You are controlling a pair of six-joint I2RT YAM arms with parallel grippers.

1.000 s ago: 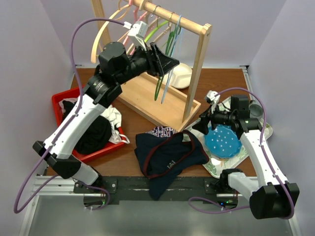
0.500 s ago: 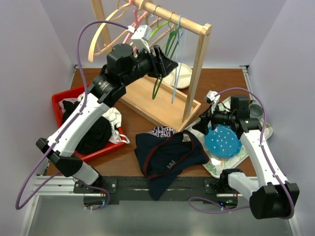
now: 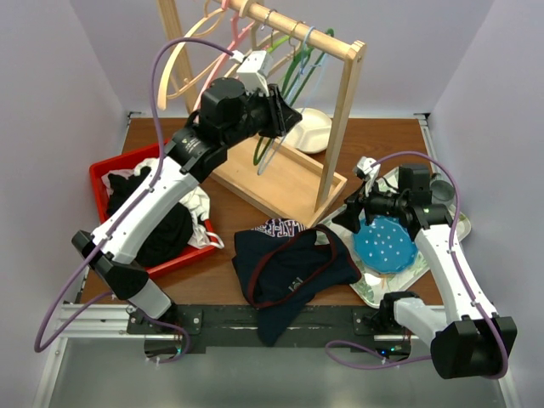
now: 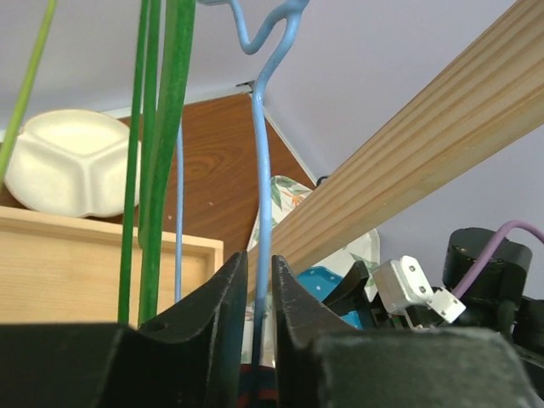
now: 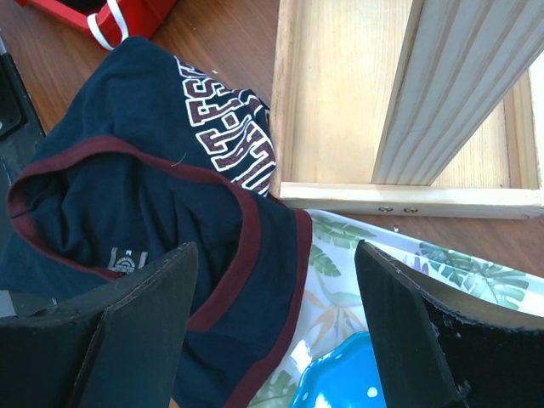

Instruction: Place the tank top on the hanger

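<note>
Left gripper [image 4: 259, 265] clamps the hanger [image 4: 263, 170] below its hook, beside green hangers [image 4: 158, 170].

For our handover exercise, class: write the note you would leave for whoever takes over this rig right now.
Left gripper: shut on the hanger, which hangs from the rack.
Right gripper: open, empty, above the tank top.
Tank top: crumpled on the table, not on the hanger.
Done: hanger gripped.
To do: lift it off the rack, thread the top on.
</note>
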